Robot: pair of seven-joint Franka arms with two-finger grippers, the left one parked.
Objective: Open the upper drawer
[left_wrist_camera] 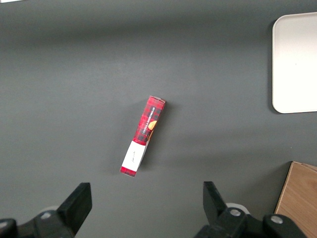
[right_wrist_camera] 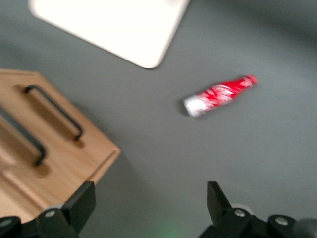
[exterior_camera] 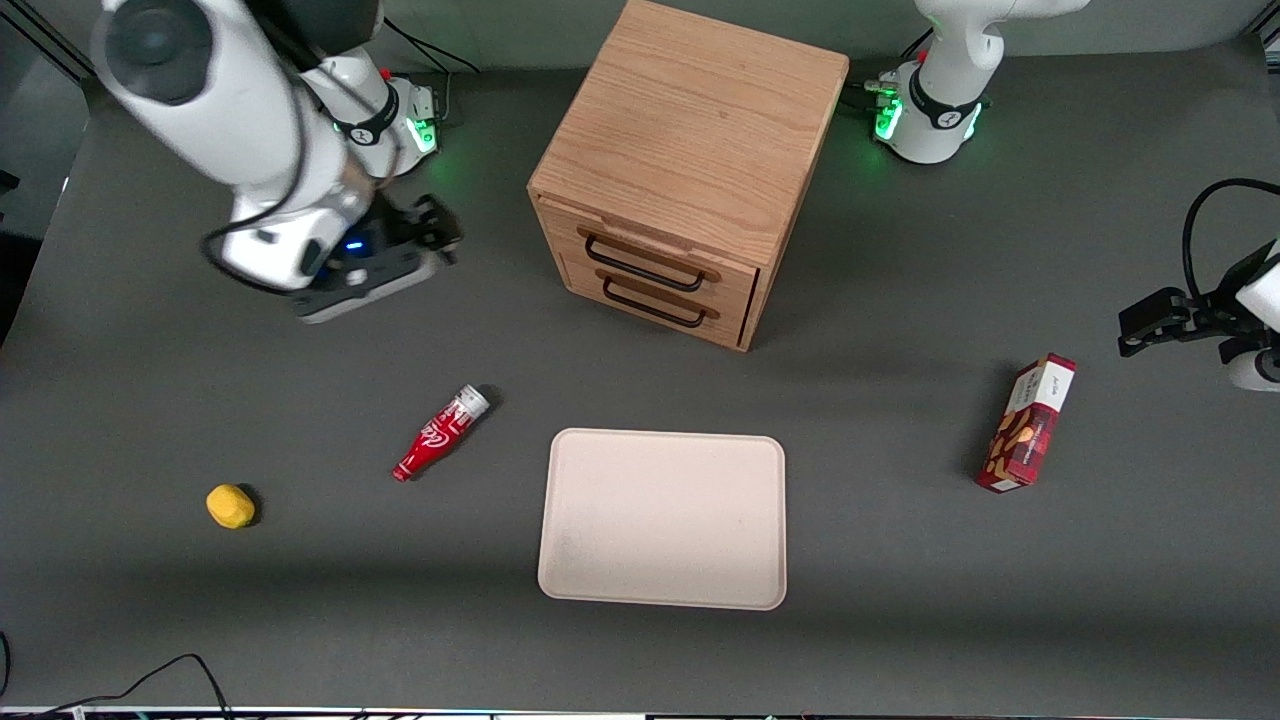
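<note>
Item: cabinet (exterior_camera: 690, 150), set mid-table with its fronts turned toward the front camera, presumably so I can reach the handles. Upper drawer (exterior_camera: 650, 255) shut, its black handle (exterior_camera: 645, 262) above the lower drawer's (exterior_camera: 655, 300). Gripper (right_wrist_camera: 151, 198) empty, fingers (right_wrist_camera: 81, 203) spread wide, hanging clear of the cabinet toward the working arm's end. In the front view the drawer lies at about 3 o'clock from it, well apart. Bottle (exterior_camera: 440, 432) and tray (exterior_camera: 662, 518) lie nearer the camera.
</note>
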